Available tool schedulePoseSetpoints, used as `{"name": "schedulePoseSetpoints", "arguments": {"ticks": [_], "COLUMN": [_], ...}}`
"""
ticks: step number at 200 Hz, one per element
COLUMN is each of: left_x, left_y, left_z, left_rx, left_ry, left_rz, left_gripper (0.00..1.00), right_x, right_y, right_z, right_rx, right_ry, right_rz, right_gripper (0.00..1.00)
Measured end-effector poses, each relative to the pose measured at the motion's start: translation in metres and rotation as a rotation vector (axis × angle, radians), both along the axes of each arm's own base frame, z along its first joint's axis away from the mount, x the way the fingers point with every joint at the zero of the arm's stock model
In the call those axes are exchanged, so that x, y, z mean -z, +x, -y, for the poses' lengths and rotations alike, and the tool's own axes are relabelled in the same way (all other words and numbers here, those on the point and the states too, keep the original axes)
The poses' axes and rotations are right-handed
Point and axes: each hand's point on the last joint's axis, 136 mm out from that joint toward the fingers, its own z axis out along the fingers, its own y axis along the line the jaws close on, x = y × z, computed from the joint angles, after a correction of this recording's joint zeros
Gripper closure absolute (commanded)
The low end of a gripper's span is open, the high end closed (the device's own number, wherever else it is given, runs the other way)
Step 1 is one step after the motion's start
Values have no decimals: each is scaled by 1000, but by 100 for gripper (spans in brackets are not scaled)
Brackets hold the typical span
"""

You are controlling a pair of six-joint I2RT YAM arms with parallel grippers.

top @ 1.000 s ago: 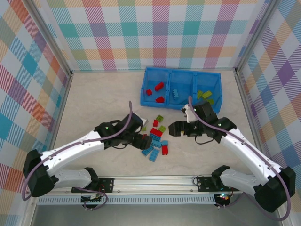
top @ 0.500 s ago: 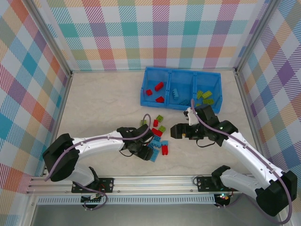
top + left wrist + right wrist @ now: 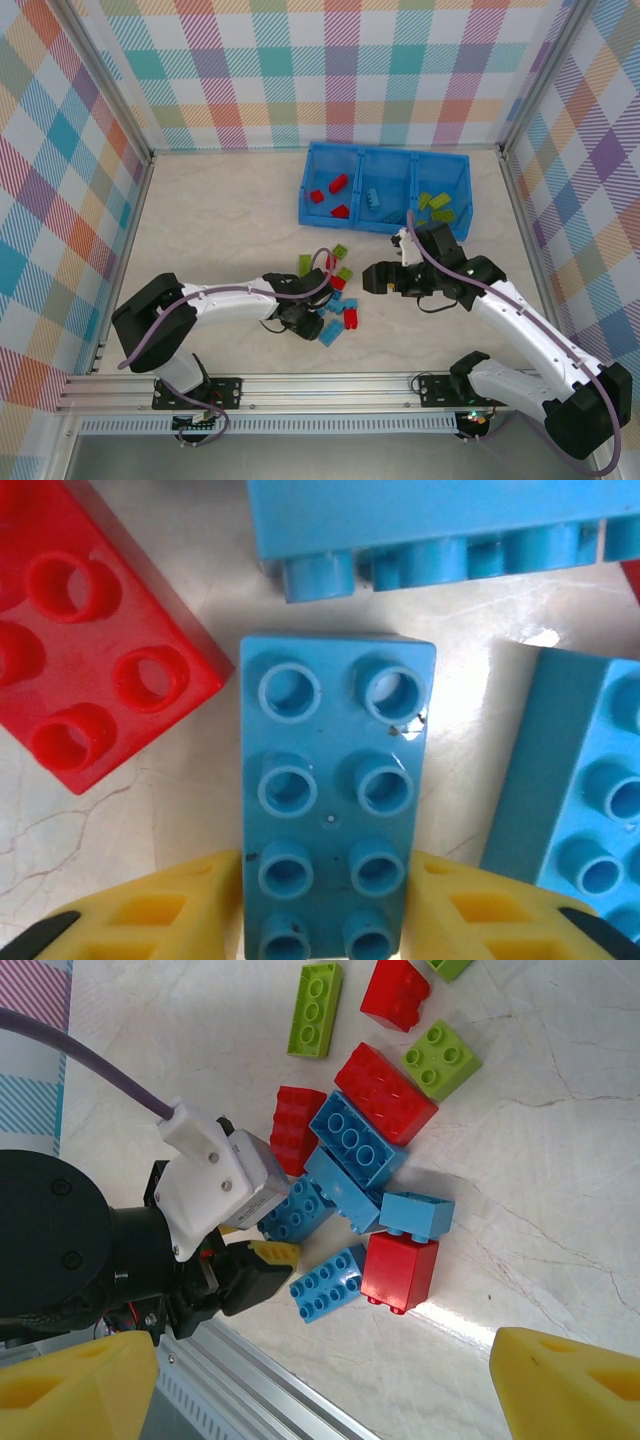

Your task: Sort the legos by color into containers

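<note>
Loose legos lie in a pile on the table: lime green (image 3: pixel 307 264), red (image 3: pixel 350 318) and light blue (image 3: pixel 331 331) bricks. My left gripper (image 3: pixel 306 319) is low at the pile's near left side. Its yellow fingers (image 3: pixel 170 910) press both long sides of a light blue lego (image 3: pixel 330 780), which lies studs up on the table. My right gripper (image 3: pixel 375 278) hovers open just right of the pile, with nothing between its yellow fingers (image 3: pixel 575 1385). The blue containers (image 3: pixel 390 151) stand behind: red bricks (image 3: pixel 337 186) left, a blue brick (image 3: pixel 372 198) middle, green bricks (image 3: pixel 435 204) right.
Checked walls with metal posts enclose the table on three sides. A metal rail (image 3: pixel 330 385) runs along the near edge, close in front of the left gripper (image 3: pixel 250 1260). Bare tabletop (image 3: pixel 210 215) stretches left of the containers.
My left gripper has come down into the pile and closed onto the light blue lego. The right arm shifted slightly early on, then held still and open.
</note>
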Motion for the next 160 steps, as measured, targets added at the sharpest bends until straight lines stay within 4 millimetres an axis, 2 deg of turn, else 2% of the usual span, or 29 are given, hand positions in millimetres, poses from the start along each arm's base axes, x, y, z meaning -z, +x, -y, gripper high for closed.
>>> {"name": "schedulePoseSetpoints", "arguments": {"ticks": [28, 61, 80, 103, 122, 142, 160], "left_x": [-1, -4, -13, -43, -74, -102, -124], "left_y": [1, 2, -2, -4, 5, 28, 61], "left_z": [1, 2, 4, 16, 27, 43, 69], "left_rx": [-2, -3, 28, 67, 74, 69, 44], "left_ry": [1, -21, -56, -156, -244, -284, -295], "left_rz": [12, 35, 60, 127, 213, 322, 424], "left_gripper": [71, 72, 72, 73, 73, 74, 74], "right_x": [0, 0, -1, -6, -17, -38, -54], "right_y": [0, -1, -1, -1, 0, 3, 7], "right_z": [0, -1, -1, 1, 7, 14, 21], "right_rx": [3, 0, 0, 8, 37, 83, 132], "right_ry": [1, 4, 6, 12, 22, 52, 72], "right_rz": [-2, -5, -4, 17, 68, 161, 237], "right_gripper": [13, 13, 13, 13, 12, 13, 13]}}
